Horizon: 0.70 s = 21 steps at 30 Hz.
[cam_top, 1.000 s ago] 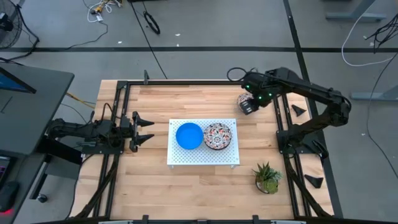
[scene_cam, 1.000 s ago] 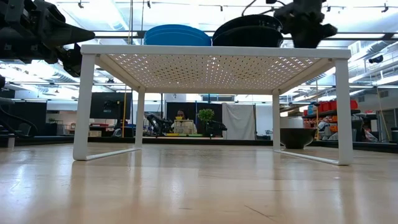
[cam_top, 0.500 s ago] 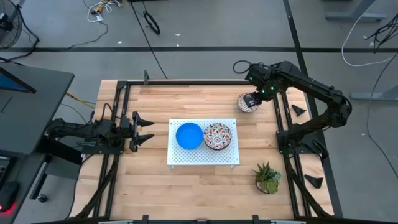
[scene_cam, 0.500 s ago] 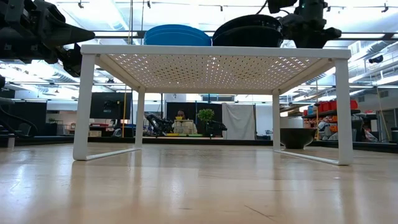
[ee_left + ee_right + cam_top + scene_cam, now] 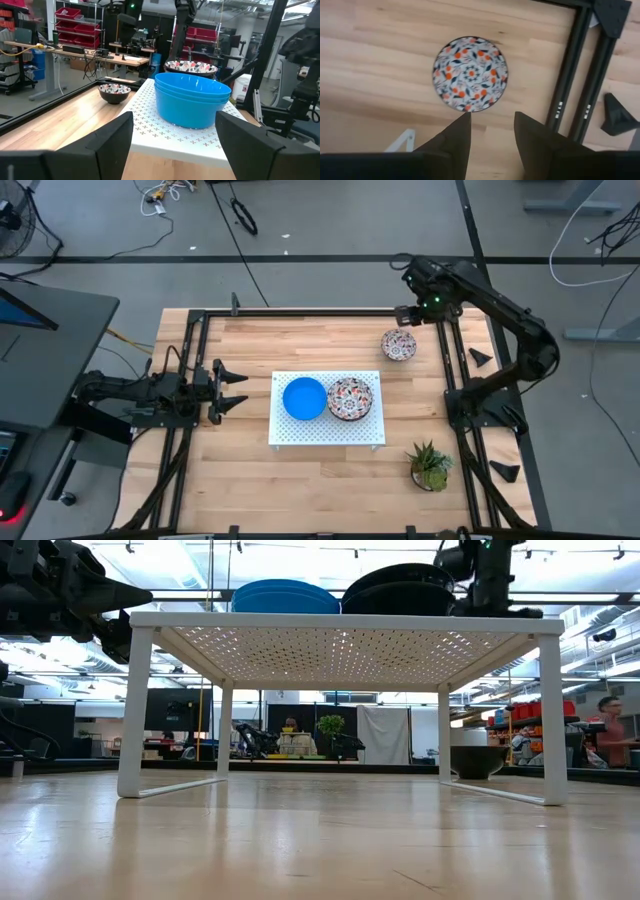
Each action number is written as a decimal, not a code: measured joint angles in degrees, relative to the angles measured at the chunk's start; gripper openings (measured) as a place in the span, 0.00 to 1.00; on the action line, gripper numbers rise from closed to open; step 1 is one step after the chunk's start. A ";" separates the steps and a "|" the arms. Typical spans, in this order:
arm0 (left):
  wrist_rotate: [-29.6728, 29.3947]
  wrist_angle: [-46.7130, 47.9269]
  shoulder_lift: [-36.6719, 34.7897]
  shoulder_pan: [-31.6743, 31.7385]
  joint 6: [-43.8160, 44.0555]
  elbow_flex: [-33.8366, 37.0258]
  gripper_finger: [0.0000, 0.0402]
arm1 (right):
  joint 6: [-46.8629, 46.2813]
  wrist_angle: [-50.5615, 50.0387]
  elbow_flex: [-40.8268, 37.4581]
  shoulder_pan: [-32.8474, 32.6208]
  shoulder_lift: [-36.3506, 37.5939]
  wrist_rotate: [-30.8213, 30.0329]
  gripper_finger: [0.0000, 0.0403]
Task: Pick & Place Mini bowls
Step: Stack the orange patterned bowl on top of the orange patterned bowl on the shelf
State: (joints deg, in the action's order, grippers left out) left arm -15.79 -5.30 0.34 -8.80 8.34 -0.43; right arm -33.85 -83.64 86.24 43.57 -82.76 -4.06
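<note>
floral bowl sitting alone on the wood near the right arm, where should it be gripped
Grip the rim of the lone floral bowl, coming straight down from above. It sits upright and open-side up on the table, apart from the white board, so one finger can go inside the wall and one outside. The right gripper, open, hangs well above it, off toward the far edge.

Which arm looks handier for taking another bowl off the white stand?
Probably the left. Its gripper, fingers open, waits level with the blue bowls on the white stand. The right gripper sits at the far edge, above the floral bowl.
</note>
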 joint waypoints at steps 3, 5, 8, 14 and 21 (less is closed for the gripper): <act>0.00 -0.01 0.01 0.00 0.01 0.00 0.72 | -0.12 -0.06 0.00 2.26 -1.52 0.00 0.37; 0.00 0.00 0.00 0.00 0.02 0.00 0.72 | -0.14 -0.09 0.00 3.60 -2.40 0.00 0.37; -0.02 0.00 0.00 0.00 0.02 0.02 0.72 | -0.65 0.10 -0.76 4.94 -3.64 0.00 0.37; -0.01 0.00 0.00 0.00 0.01 0.02 0.72 | -1.86 4.70 -7.26 6.40 -4.33 0.00 0.37; 0.00 0.00 0.00 0.00 0.02 0.00 0.72 | -3.79 13.04 -15.40 7.18 -4.33 0.02 0.37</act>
State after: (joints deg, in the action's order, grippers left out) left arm -15.79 -5.30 0.34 -8.80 8.36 -0.43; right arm -37.63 -70.60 70.84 50.75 -87.09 -4.03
